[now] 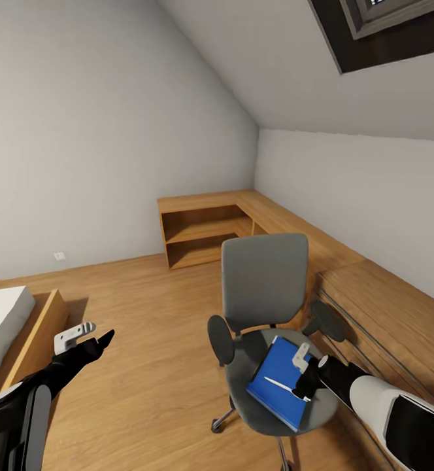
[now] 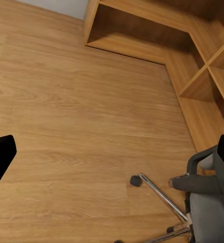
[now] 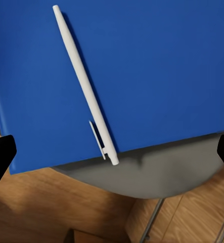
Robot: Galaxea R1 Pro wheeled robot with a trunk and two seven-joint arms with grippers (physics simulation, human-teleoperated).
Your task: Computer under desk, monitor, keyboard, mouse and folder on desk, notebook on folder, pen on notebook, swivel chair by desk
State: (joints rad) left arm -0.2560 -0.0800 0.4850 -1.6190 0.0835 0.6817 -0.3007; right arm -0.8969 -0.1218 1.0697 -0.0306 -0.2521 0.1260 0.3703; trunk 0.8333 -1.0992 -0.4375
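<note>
Two arms reach into the head view. The right end effector (image 1: 301,369) hangs over the swivel chair (image 1: 264,281), its fingers spread apart with nothing between them; the right wrist view catches only their dark tips at the picture's edges. On the grey seat lies a blue flat item (image 1: 281,381), folder or notebook, I cannot tell which, and its far edges are cut off in the right wrist view. The pen (image 3: 85,86) lies slantwise on it, clip end near the blue edge. The left end effector (image 1: 86,335) hovers over the wooden floor (image 1: 145,327), open and empty. A bed (image 1: 4,320) corner is cropped.
</note>
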